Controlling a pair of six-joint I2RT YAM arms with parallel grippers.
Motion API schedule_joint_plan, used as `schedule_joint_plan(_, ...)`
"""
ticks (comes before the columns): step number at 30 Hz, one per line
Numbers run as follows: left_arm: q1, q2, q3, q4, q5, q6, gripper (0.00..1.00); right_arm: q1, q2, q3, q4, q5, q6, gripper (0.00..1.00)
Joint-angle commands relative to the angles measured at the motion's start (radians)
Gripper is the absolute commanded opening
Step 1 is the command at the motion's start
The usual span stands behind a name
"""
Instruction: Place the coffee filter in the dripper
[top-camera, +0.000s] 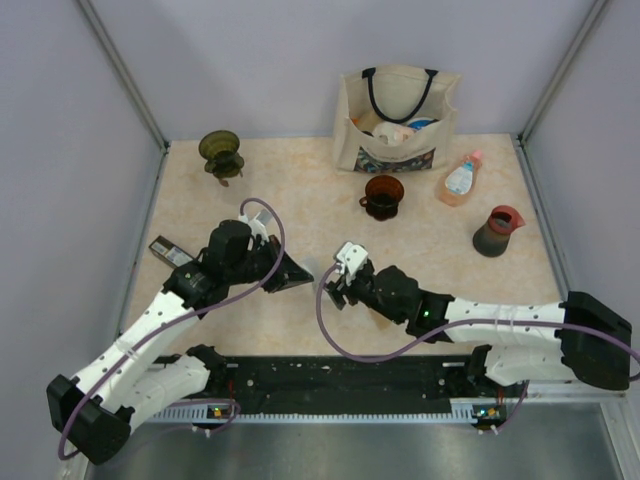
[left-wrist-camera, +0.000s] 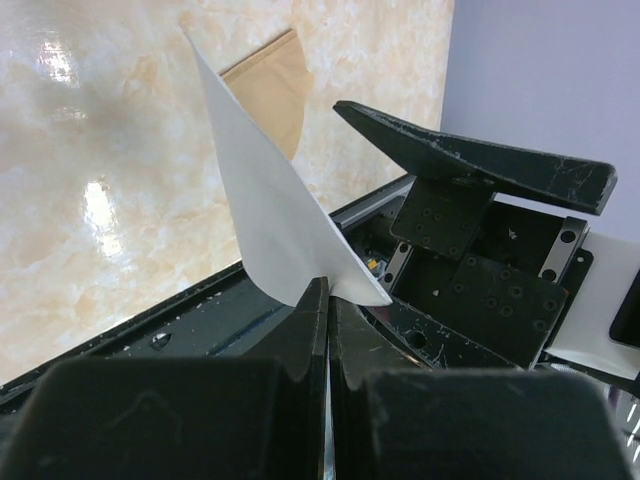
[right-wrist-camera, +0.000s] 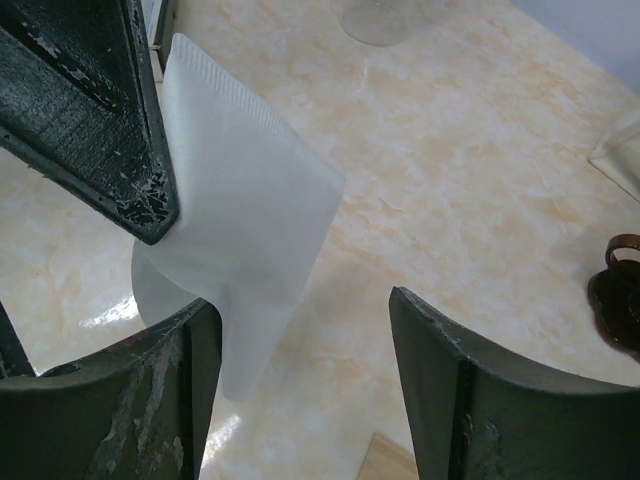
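My left gripper (left-wrist-camera: 330, 290) is shut on the lower edge of a white paper coffee filter (left-wrist-camera: 270, 220) and holds it upright above the table. In the top view this gripper (top-camera: 303, 272) is near the table's front middle. My right gripper (right-wrist-camera: 305, 380) is open, and the filter (right-wrist-camera: 240, 230) hangs just beside its left finger, partly within the gap. In the top view the right gripper (top-camera: 333, 290) faces the left one closely. An olive-green cone dripper (top-camera: 220, 152) stands at the back left. A brown dripper-like cup (top-camera: 383, 195) stands at the back middle.
A brown paper filter (left-wrist-camera: 275, 90) lies flat on the table below the grippers. A canvas bag (top-camera: 395, 120), a pink-capped bottle (top-camera: 460, 180) and a dark jug with a red rim (top-camera: 497, 230) are at the back right. A flat black item (top-camera: 165, 248) lies at the left.
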Motion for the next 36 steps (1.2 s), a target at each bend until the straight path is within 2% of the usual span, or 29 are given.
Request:
schedule_joint_plan(1, -0.007, -0.007, 0.010, 0.028, -0.008, -0.030, 0.00, 0.017, 0.034, 0.011, 0.109, 0.032, -0.013, 0.63)
schedule_joint_plan(5, -0.007, -0.001, 0.009, 0.023, -0.036, -0.065, 0.00, 0.030, 0.060, 0.007, 0.170, 0.033, -0.009, 0.57)
schedule_joint_plan(7, -0.009, 0.002, 0.006, 0.019, -0.066, -0.094, 0.00, 0.042, 0.071, 0.008, 0.183, 0.051, -0.008, 0.50)
schedule_joint_plan(8, -0.009, 0.002, 0.004, 0.019, -0.076, -0.101, 0.00, 0.047, 0.075, 0.011, 0.183, 0.064, -0.009, 0.43)
schedule_joint_plan(12, -0.009, 0.007, 0.007, 0.016, -0.096, -0.108, 0.00, 0.056, 0.076, 0.022, 0.149, 0.064, 0.003, 0.04)
schedule_joint_plan(13, -0.010, 0.010, 0.013, 0.008, -0.102, -0.104, 0.00, 0.054, 0.071, 0.025, 0.132, 0.058, 0.012, 0.00)
schedule_joint_plan(16, -0.009, 0.015, 0.024, 0.003, -0.110, -0.084, 0.00, 0.054, 0.048, 0.037, 0.098, 0.047, 0.067, 0.00)
schedule_joint_plan(17, -0.009, 0.015, 0.027, 0.011, -0.110, -0.076, 0.04, 0.056, 0.043, 0.045, 0.077, 0.047, 0.101, 0.00)
schedule_joint_plan(18, -0.009, 0.015, 0.038, 0.011, -0.120, -0.064, 0.12, 0.054, 0.040, 0.057, 0.051, 0.045, 0.122, 0.00)
schedule_joint_plan(21, -0.010, 0.001, 0.059, -0.001, -0.131, -0.013, 0.49, 0.056, 0.034, 0.106, -0.046, 0.045, 0.199, 0.00)
schedule_joint_plan(24, -0.010, -0.047, 0.059, -0.006, -0.163, 0.034, 0.82, 0.054, 0.030, 0.174, -0.182, 0.074, 0.288, 0.00)
schedule_joint_plan(27, -0.009, -0.094, 0.046, -0.014, -0.186, 0.082, 0.97, 0.056, 0.033, 0.241, -0.328, 0.096, 0.369, 0.00)
schedule_joint_plan(31, -0.010, -0.133, 0.007, 0.015, -0.186, 0.103, 0.98, 0.054, 0.056, 0.330, -0.487, 0.098, 0.477, 0.00)
schedule_joint_plan(36, -0.024, -0.104, 0.013, 0.022, -0.246, 0.116, 0.98, 0.056, 0.097, 0.415, -0.596, 0.068, 0.520, 0.00)
